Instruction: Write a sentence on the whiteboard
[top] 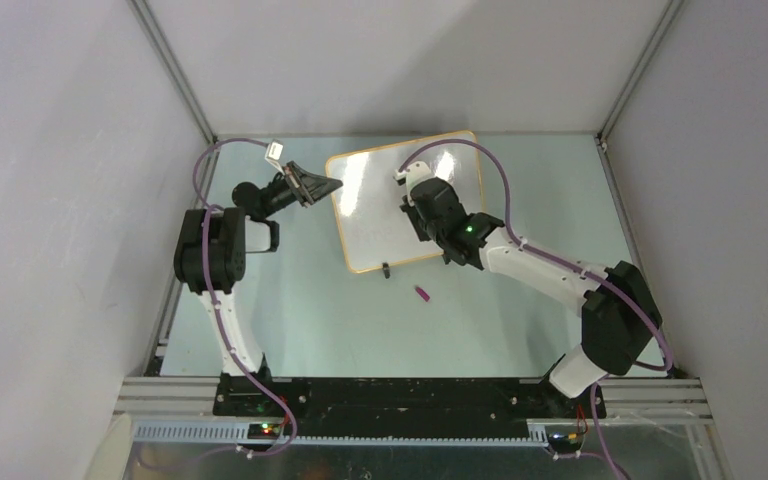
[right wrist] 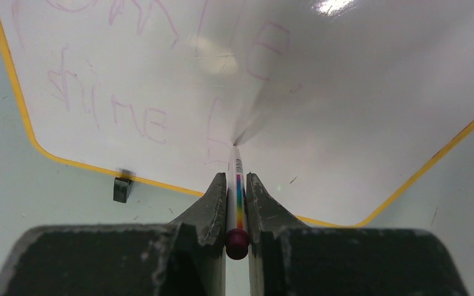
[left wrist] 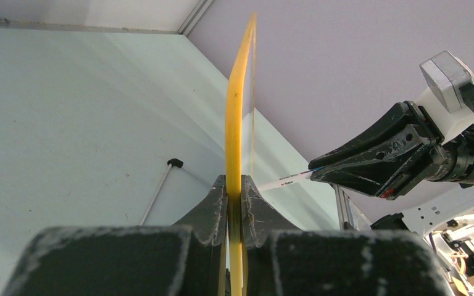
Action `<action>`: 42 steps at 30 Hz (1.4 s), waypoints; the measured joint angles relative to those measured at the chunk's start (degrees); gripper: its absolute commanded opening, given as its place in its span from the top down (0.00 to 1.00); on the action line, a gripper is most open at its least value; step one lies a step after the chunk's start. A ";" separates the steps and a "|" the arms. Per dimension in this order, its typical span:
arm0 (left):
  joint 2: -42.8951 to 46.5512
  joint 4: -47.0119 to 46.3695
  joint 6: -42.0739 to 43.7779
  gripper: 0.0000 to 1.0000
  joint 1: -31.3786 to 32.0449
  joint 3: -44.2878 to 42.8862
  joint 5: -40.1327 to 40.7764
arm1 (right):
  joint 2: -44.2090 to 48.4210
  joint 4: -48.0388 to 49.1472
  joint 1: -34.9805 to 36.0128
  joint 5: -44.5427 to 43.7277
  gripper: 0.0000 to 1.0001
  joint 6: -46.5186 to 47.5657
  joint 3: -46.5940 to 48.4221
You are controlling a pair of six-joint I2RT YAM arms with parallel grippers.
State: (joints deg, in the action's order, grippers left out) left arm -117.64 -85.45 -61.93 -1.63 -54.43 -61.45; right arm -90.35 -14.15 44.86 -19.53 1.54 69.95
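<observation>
The whiteboard, white with a thin orange-yellow frame, lies at the back middle of the table. Faint pink writing shows on the whiteboard. My left gripper is shut on its left edge; in the left wrist view the yellow frame runs edge-on between the jaws of the left gripper. Over the board, my right gripper is shut on a white marker with a rainbow stripe and a dark red end. The marker's tip touches the board's surface. The marker also shows in the left wrist view, held by the right gripper.
A small purple marker cap lies on the pale green table just in front of the board. A black clip foot sits at the board's near edge; the same kind of foot shows in the right wrist view. Grey walls close in three sides.
</observation>
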 measured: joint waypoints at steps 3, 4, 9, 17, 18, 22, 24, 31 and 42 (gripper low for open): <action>0.00 0.00 0.00 1.00 0.00 0.00 0.02 | -0.13 0.04 0.00 -0.13 1.00 0.02 0.15; 0.00 0.00 0.00 1.00 0.00 0.00 0.02 | -0.15 0.04 0.00 -0.15 1.00 0.02 0.15; 0.00 0.00 0.00 1.00 0.00 0.00 0.02 | -0.20 -0.02 -0.09 -0.15 1.00 0.02 0.26; 0.00 0.00 0.00 1.00 0.00 0.00 0.02 | -0.31 -0.44 -0.74 -0.11 1.00 -0.02 0.79; 0.00 0.00 0.00 1.00 0.02 0.00 0.04 | -0.31 -0.48 -0.87 -0.07 1.00 -0.02 0.83; 0.00 0.00 0.00 1.00 0.02 0.00 0.04 | -0.31 -0.68 -1.33 -0.07 1.00 -0.07 0.92; 0.00 0.00 0.00 1.00 0.00 0.00 0.04 | -0.31 -0.79 -1.42 -0.07 1.00 -0.13 0.96; 0.00 0.00 0.00 1.00 0.02 0.00 0.02 | -0.31 -1.07 -1.29 -0.13 1.00 -0.50 1.03; 0.00 0.00 0.00 1.00 0.02 0.00 0.02 | -0.09 -1.25 -0.68 -1.03 1.00 -0.72 -0.20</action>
State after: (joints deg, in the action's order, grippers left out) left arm -117.64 -85.45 -61.93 -1.61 -54.43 -61.43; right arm -90.43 -15.40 44.18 -20.56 0.82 69.76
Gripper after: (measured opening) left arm 0.100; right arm 0.142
